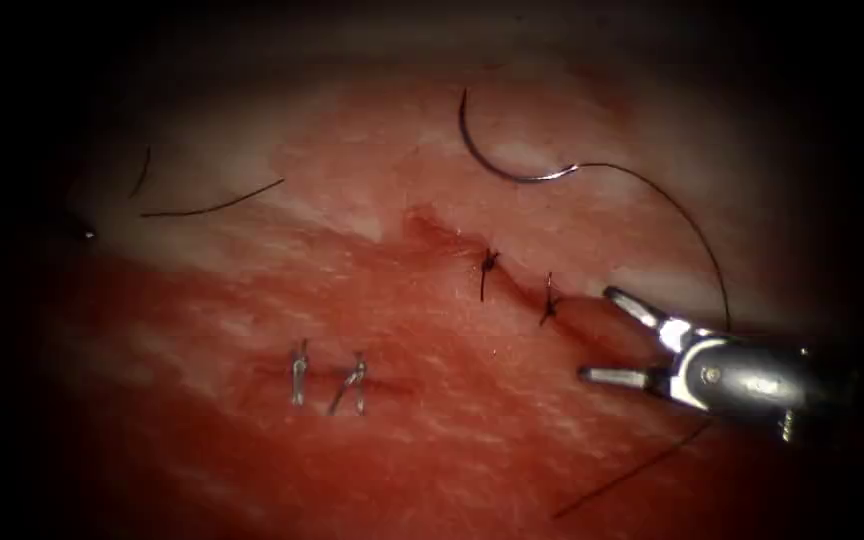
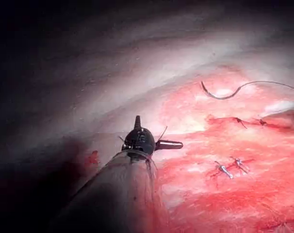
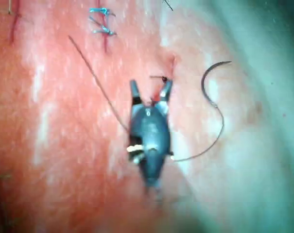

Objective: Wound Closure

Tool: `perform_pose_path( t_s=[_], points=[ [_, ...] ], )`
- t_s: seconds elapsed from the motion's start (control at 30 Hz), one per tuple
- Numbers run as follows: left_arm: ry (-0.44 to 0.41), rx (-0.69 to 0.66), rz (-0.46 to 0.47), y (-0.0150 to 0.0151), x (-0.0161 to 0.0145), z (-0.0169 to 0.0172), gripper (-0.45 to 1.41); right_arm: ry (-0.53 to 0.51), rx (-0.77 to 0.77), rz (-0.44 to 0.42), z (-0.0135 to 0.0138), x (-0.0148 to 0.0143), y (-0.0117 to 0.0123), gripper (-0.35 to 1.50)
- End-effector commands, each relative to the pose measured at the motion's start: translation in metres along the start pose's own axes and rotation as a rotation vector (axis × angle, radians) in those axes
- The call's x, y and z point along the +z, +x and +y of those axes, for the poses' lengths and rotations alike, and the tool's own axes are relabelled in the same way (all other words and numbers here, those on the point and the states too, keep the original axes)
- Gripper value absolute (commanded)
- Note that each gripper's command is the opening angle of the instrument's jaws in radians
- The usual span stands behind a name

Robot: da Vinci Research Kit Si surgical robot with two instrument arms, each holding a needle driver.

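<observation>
1. We found the needle point(image 1: 497, 160) lying free on the tissue point(image 1: 372, 330), above the cut point(image 1: 522, 285) and not in it.
2. The right gripper point(image 1: 607, 335) stood open beside the cut's right end, holding nothing.
3. The left gripper point(image 2: 149, 132) also looked open and empty, well apart from the needle.
4. We judged the needle light, stiff and slippery, best gripped on its body, away from the sharp tip.
5. The thread point(image 1: 687, 225) trailing from it looked limp and easily frayed.
</observation>
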Motion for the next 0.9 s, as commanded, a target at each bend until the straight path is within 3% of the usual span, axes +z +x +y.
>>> perform_pose_path(
  t_s=[0.03,0.2,0.23,0.37,0.4,0.47,0.53,0.67,0.9],
  points=[
    [-0.028,0.024,0.021,-0.0001,0.0018,0.0012,0.99,0.024,0.003,0.003,0.0001,0.0011,0.0006,1.35],
    [-0.106,0.077,0.06,0.0,0.0069,0.0067,0.96,0.081,0.015,-0.006,0.0009,0.0013,0.0017,1.23],
    [-0.149,0.119,0.041,-0.0004,0.0097,0.0095,0.94,0.104,0.034,-0.014,0.0013,0.0011,0.0017,1.23],
    [-0.202,0.167,-0.024,-0.0014,0.0136,0.0124,0.88,0.122,0.059,-0.026,0.0021,0.0006,0.0017,1.18],
    [-0.222,0.179,-0.039,-0.0019,0.0153,0.0132,0.69,0.129,0.073,-0.026,0.0028,0.0001,0.0016,1.16],
    [-0.233,0.186,-0.033,-0.002,0.0166,0.0133,0.49,0.137,0.076,-0.026,0.003,-0.0005,0.0013,1.15],
    [-0.238,0.188,-0.024,-0.0017,0.0173,0.0128,0.37,0.141,0.081,-0.026,0.0032,-0.001,0.0011,1.13],
    [-0.205,0.183,0.016,-0.001,0.0169,0.0117,0.37,0.15,0.083,-0.023,0.0036,-0.0018,0.0005,1.06],
    [-0.221,0.181,0.017,-0.0008,0.016,0.0106,0.39,0.156,0.082,-0.016,0.0047,-0.0024,-0.0003,1.13]
  ],
)
